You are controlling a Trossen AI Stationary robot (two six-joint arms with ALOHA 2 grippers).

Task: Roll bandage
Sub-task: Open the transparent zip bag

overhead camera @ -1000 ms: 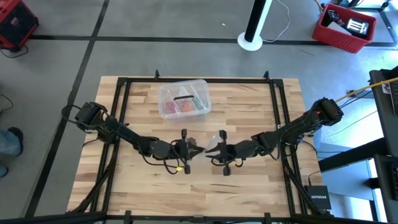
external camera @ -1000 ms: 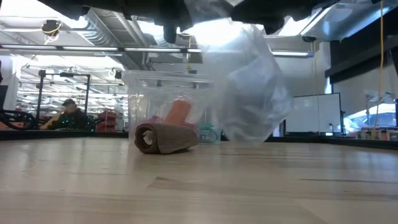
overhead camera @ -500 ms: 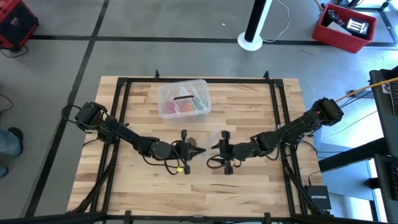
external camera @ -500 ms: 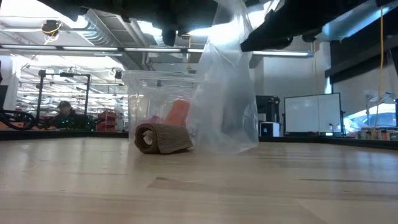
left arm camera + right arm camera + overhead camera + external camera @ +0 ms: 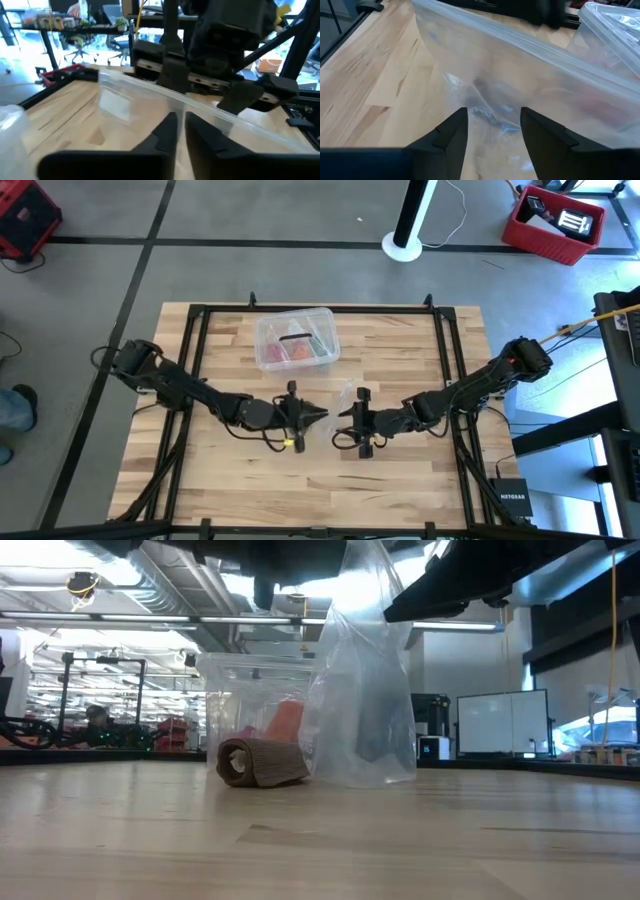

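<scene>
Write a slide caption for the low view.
Rolled brown-tan fabric bandage lies beside a hanging crinkled clear plastic bag.

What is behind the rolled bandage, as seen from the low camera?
Behind the rolled bandage stands the clear plastic box, with something orange-red inside. The clear plastic bag hangs beside it and covers the box's right part, so the contents there cannot be made out.

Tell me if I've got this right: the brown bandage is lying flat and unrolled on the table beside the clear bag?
Not quite. The bandage is already rolled up into a coil, as the low view shows. It does lie on the table beside the clear bag.
</scene>
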